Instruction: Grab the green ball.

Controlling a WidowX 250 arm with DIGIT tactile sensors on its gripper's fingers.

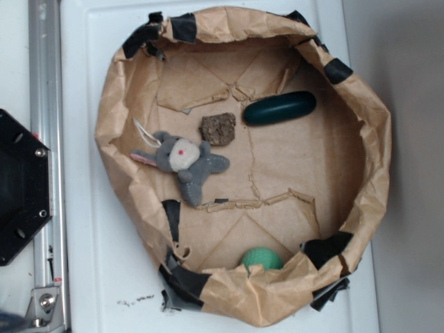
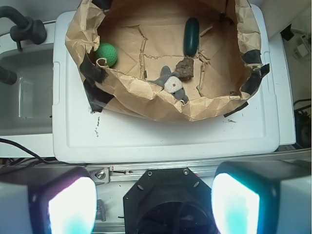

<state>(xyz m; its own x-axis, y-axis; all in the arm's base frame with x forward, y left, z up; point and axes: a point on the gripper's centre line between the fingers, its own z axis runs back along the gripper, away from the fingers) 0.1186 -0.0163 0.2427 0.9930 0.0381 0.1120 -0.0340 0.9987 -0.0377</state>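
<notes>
A small, round, mint-green ball (image 1: 261,258) with a faintly textured surface is seen at about six o'clock inside the brown paper basin (image 1: 361,104), partly hidden by its rim, while the gripper (image 2: 153,202) is held apparently wide open.

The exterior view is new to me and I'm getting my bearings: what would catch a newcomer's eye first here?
A big crumpled brown paper nest patched with black tape fills the white table. Inside it, a grey plush toy lies at the left beside a brown rock, with a dark green capsule further up. The green ball sits tucked against the nest's lower wall, partly hidden by the paper.
</notes>
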